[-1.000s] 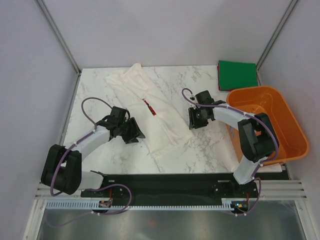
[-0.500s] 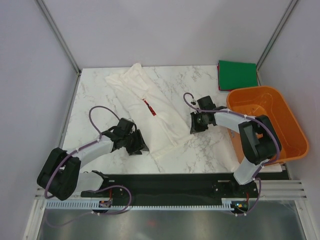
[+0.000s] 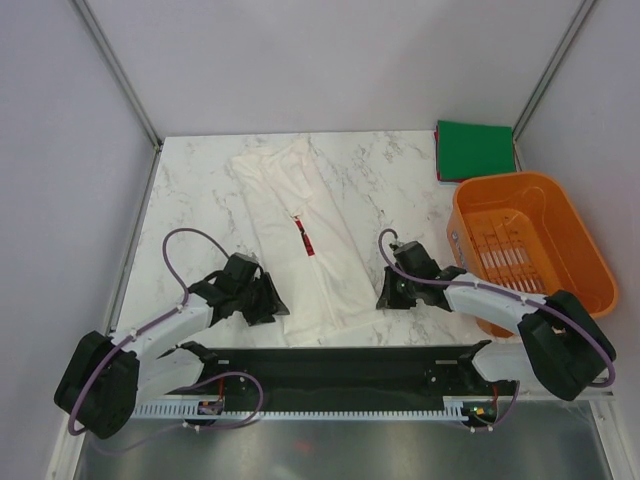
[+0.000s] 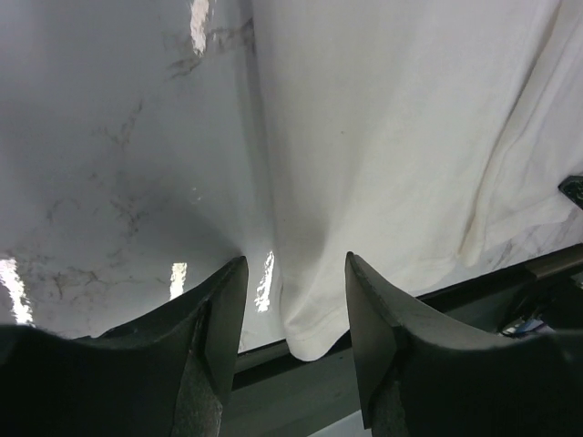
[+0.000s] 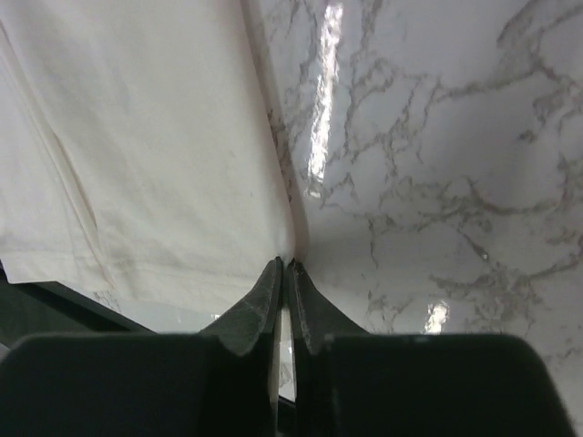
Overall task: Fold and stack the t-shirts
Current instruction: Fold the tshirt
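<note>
The white t-shirt (image 3: 300,255) with a red print (image 3: 303,234) lies folded lengthwise as a long strip from the back of the table to its near edge. My left gripper (image 3: 276,306) is open at the strip's near left corner. In the left wrist view the fingers straddle the hem (image 4: 314,337), which hangs over the table edge. My right gripper (image 3: 384,298) is shut on the shirt's right edge (image 5: 273,196) near the hem, low on the table. The green t-shirt (image 3: 473,150) lies folded square at the back right corner.
An orange slatted basket (image 3: 505,183) stands at the right edge, just behind my right arm. The black base rail (image 3: 340,360) runs along the near table edge, right under the shirt's hem. Marble table (image 3: 190,190) shows left of the shirt.
Both arms have drawn back toward the near edge. The white shirt has slid with them and turned from a diagonal to nearly straight, its hem now at the table's edge.
</note>
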### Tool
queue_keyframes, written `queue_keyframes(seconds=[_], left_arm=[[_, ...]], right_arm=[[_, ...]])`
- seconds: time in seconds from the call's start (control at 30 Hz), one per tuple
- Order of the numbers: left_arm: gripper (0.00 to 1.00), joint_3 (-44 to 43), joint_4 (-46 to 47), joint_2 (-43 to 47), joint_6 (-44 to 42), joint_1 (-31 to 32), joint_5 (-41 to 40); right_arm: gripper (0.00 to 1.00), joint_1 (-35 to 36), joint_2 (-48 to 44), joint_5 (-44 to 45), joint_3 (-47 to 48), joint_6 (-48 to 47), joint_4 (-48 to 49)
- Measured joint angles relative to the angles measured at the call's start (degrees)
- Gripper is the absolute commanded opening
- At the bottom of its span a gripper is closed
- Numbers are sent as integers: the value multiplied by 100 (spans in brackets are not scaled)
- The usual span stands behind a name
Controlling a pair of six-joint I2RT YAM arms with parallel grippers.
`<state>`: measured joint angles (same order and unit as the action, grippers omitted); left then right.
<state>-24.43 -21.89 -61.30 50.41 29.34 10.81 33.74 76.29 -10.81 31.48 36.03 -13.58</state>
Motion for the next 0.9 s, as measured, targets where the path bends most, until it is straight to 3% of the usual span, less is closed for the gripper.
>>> queue_keyframes(seconds=[0.07, 0.17, 0.63, 0.73, 0.77, 0.9], left_arm=[[54, 164, -48, 122, 59, 20, 68], [52, 269, -79, 295, 109, 68, 120], [53, 643, -201, 901, 748, 234, 275], [54, 686, -190, 949, 881, 271, 308], [53, 719, -157, 964, 940, 291, 330], [47, 914, 118, 1012, 1224, 380, 487]], right_arm=[[24, 74, -304, 111, -212, 229, 20], [32, 76, -627, 238, -328, 387, -24], [35, 76, -605, 59, -407, 166, -13], [29, 76, -621, -11, -452, 144, 46], [22, 76, -629, -15, -474, 142, 66], [11, 74, -682, -90, -597, 122, 157]])
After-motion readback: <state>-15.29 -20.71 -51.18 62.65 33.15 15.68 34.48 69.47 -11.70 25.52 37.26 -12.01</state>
